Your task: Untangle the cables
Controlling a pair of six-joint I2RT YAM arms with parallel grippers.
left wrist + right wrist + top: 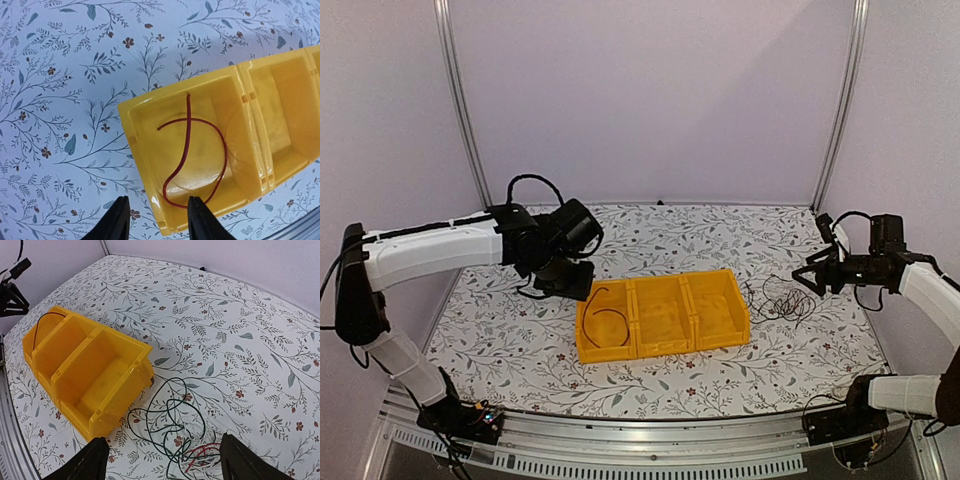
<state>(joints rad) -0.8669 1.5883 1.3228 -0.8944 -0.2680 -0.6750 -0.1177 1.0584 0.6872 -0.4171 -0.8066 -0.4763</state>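
Two arms are hanging over a floral tablecloth (660, 235), with pale lilac walls (650, 90) closing it in and aluminium posts (460, 100) running up the back corners. Going from the left: the left arm (430, 250) is reaching in sideways with its elbow bent. The left gripper (157, 220) is hovering by the left end of the yellow three-compartment bin (665, 350), fingers spread apart and grabbing nothing. One red cable (188, 119) is lying curled in that left compartment. Right of the bin, the cable tangle (175, 432) (green, black and red strands) is sitting on the cloth just beside the bin's end wall. The right gripper (162, 450) is hovering over it, pointing toward the bin, fingers wide apart and empty.
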